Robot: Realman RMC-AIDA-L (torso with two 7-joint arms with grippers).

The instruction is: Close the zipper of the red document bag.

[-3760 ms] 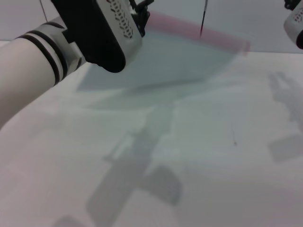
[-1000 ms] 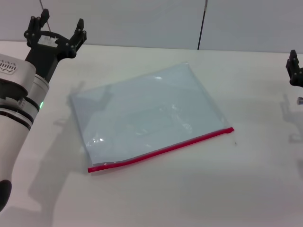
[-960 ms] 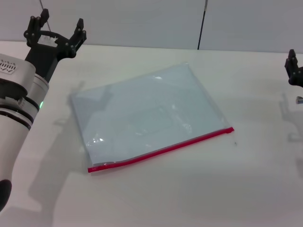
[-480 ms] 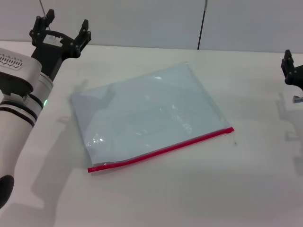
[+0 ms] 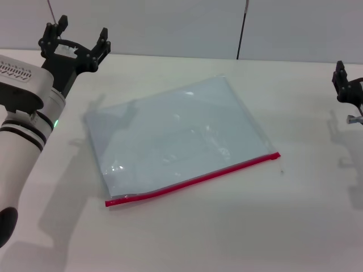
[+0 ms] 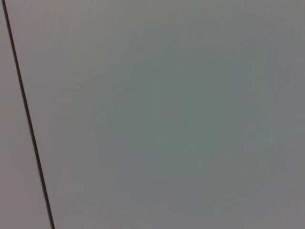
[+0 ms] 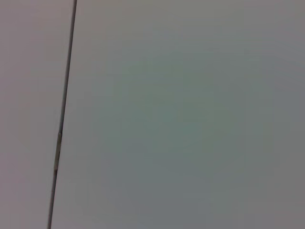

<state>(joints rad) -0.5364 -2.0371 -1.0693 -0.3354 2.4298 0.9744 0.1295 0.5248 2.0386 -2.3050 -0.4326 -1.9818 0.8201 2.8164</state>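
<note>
The red document bag [image 5: 176,139], a flat translucent pale blue-grey pouch, lies on the white table [image 5: 238,226] in the head view. Its zipper [image 5: 193,179] is a thin red strip along the near edge, running from the lower left end up to the right end. My left gripper [image 5: 81,34] hovers open beyond the bag's far left corner, clear of it and holding nothing. My right gripper [image 5: 345,85] is only partly in view at the right edge, well away from the bag. Both wrist views show only a grey wall.
A grey wall [image 5: 170,25] with a dark vertical seam [image 5: 242,28] stands behind the table. The same wall appears with a seam [image 6: 26,119] in the left wrist view and a seam [image 7: 62,119] in the right wrist view.
Earlier my left arm was close to the camera with the bag raised; the bag now lies flat. Over the last second my left gripper drifted right and my right gripper edged inward.
</note>
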